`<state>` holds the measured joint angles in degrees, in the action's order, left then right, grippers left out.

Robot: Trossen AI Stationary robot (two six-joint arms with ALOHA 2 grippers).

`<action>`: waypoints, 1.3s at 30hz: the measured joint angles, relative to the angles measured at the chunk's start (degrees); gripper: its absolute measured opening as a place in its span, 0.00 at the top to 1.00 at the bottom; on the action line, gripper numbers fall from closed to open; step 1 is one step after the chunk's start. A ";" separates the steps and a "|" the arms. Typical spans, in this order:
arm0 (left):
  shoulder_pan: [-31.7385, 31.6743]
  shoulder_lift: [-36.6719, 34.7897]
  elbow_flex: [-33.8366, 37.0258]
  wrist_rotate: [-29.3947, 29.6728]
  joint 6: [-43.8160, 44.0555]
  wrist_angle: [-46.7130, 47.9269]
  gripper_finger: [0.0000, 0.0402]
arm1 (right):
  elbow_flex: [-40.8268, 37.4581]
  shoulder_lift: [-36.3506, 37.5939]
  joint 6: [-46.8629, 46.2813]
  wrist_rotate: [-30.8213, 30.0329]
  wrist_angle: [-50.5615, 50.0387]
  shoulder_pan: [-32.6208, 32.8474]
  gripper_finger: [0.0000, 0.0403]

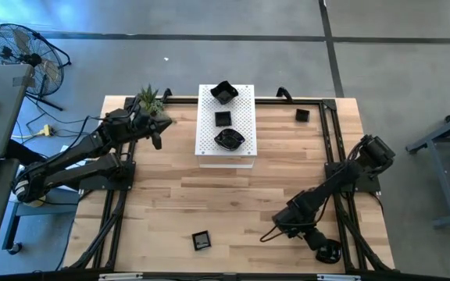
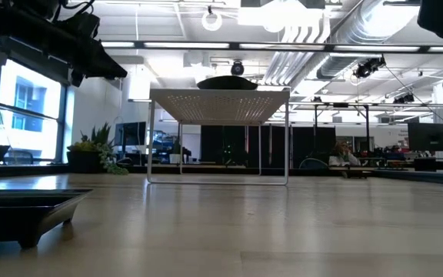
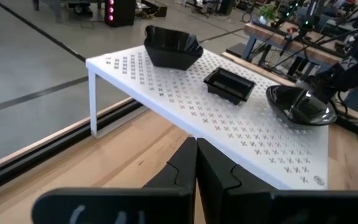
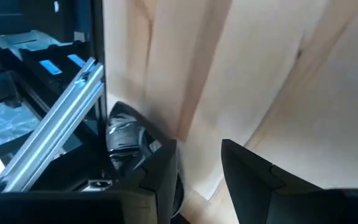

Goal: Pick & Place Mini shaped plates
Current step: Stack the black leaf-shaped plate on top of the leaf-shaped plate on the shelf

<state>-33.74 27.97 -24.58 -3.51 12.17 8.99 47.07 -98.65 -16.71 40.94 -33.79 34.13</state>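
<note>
Three mini shaped plates stand on the white perforated board (image 1: pixel 225 154): a petal-like one (image 3: pixel 171 46), a square one (image 3: pixel 229 84) and a round one (image 3: pixel 300 104). Another plate (image 1: pixel 302 115) lies at the table's far right, and one (image 1: pixel 201 240) lies near the front edge. My left gripper (image 3: pixel 196 168) hovers shut left of the board, holding nothing. My right gripper (image 4: pixel 197 180) is open low over the table's near right corner. A glossy black plate (image 4: pixel 124 138) lies by the table edge there, partly hidden under one finger (image 4: pixel 160 177). Only bare wood shows between the fingers.
A small green plant (image 1: pixel 148 100) stands at the far left corner, close to my left arm. Black frame rails (image 1: pixel 330 148) run along the table's sides and far edge. A silver rail (image 4: pixel 55 124) lies just past the near right corner. Open wood spans the table's middle.
</note>
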 joint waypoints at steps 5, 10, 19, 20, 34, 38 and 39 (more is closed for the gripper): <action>0.00 0.02 -0.02 0.00 -0.10 2.63 1.00 | 0.00 2.30 0.98 1.50 -0.95 0.00 0.70; 0.00 0.02 -0.02 -0.17 -2.81 4.87 1.00 | 0.00 6.31 5.27 -0.50 -6.57 0.04 0.70; 0.01 0.02 -0.04 -1.25 -6.73 5.85 1.00 | 0.00 10.39 13.80 -6.43 -8.86 1.14 0.70; 0.02 0.02 -0.04 -0.92 -6.91 6.14 1.00 | 0.00 10.36 14.64 -7.58 -8.78 1.48 0.70; 0.02 0.02 -0.04 -0.82 -4.55 6.23 1.00 | 0.00 10.25 13.15 -6.14 -9.30 5.64 0.56; 0.02 0.02 -0.04 -0.83 -4.44 6.21 1.00 | 0.00 10.25 12.28 -6.15 -9.29 7.56 0.48; 0.02 0.02 -0.04 -0.69 -4.44 6.21 1.00 | 0.00 10.25 12.54 -6.19 -9.19 8.11 0.47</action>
<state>-33.71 27.99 -24.62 -4.20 7.73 15.20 47.07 -88.40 -4.17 34.75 -42.99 42.24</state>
